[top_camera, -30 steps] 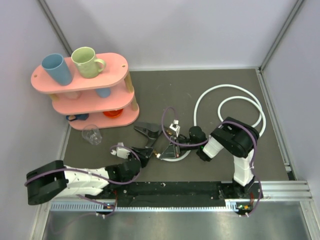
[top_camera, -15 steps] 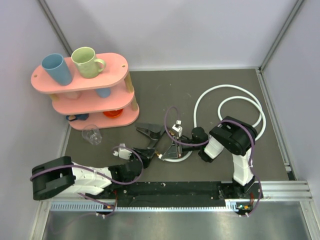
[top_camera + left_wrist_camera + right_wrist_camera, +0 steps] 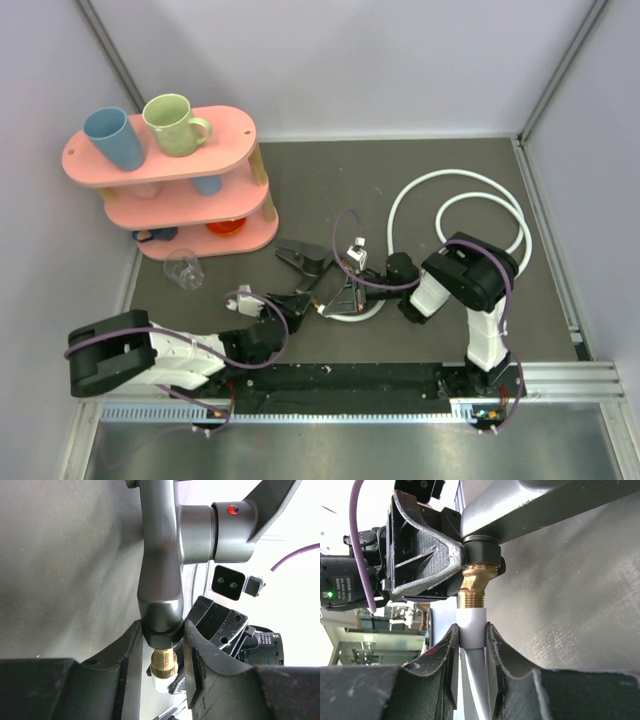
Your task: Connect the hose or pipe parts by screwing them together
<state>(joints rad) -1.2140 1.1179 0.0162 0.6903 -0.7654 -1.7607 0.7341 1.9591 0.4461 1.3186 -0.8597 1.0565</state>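
1. At the far left of the desk (image 3: 330,190) stands a pink shelf (image 3: 165,160) carrying a blue cup (image 3: 112,137) and a green cup (image 3: 175,123); a clear glass (image 3: 184,270) lies just in front of it; all are well apart from the work.
2. The left claw (image 3: 162,635) is clamped nearly shut on the dark collar of the tap fitting (image 3: 157,555), just above its brass end (image 3: 164,662); the fitting sits at the near middle of the desk, between the two claws.
3. The fitting looks rigid, smooth and dense; it could turn in the grip; holding the collar leaves the thread free.
4. The right claw (image 3: 471,645) is closed snugly on the white end of the hose (image 3: 471,625), which butts against the brass end; whether the threads have caught cannot be told.
5. The hose loops lie to the right on the desk; it looks light and springy and is likely to resist twisting, so a hold close to its end suits best.
6. Against a second ago, the left arm has swung slightly inward and the fitting's handle has shifted a little right; both grips and the loops are unchanged.
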